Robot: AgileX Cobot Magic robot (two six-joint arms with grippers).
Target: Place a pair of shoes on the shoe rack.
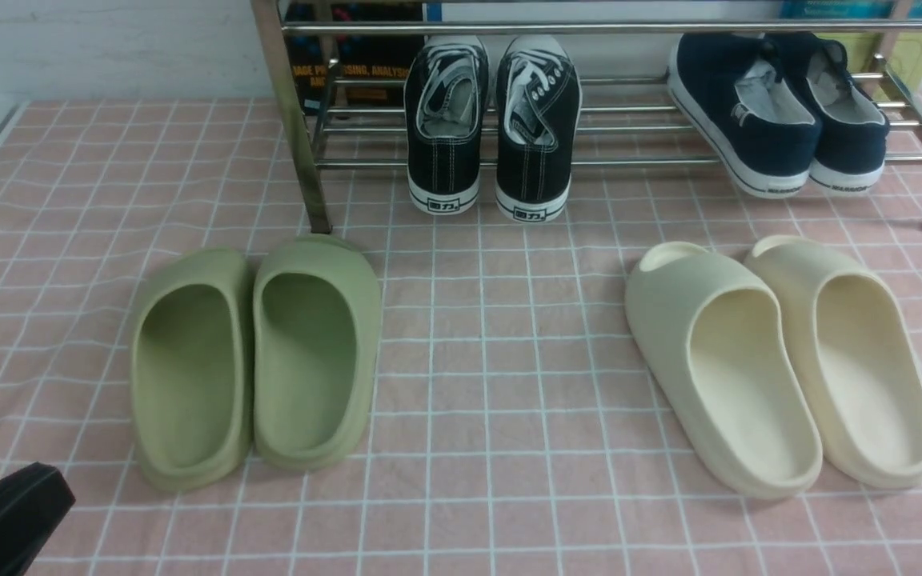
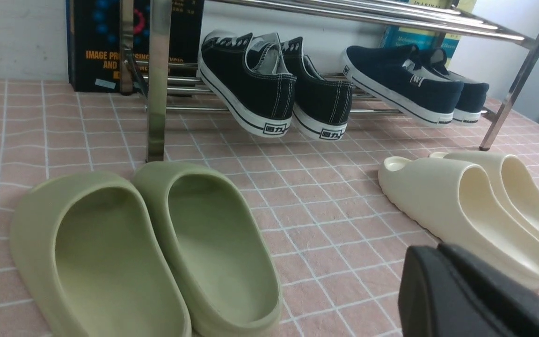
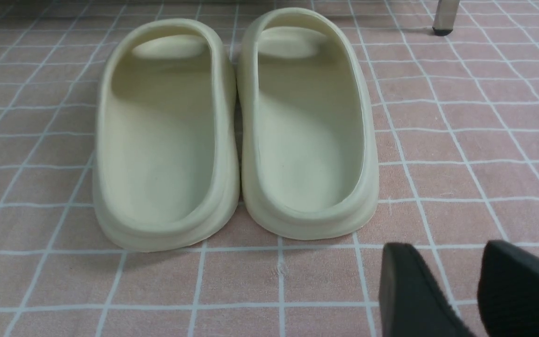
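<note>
**Sneakers sitting on rack, heels overhanging**

Rack [image 1: 509, 162] is carrying both sneakers [image 1: 489, 120] on its lower bars, heels jutting over the front bar above the counter [image 1: 509, 384]. They are tilting forward, so I judge a bump could be tipping them off. Right pincer [image 3: 456, 290] is sitting slightly parted and empty near the cream slides [image 3: 232, 126]. Left pincer [image 2: 475, 299] is empty; its gap is hiding.

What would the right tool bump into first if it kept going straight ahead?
Probably the cream slippers. The right tool points toward the nearer one's heel end, with only bare tablecloth between, though depth is hard to judge.
</note>
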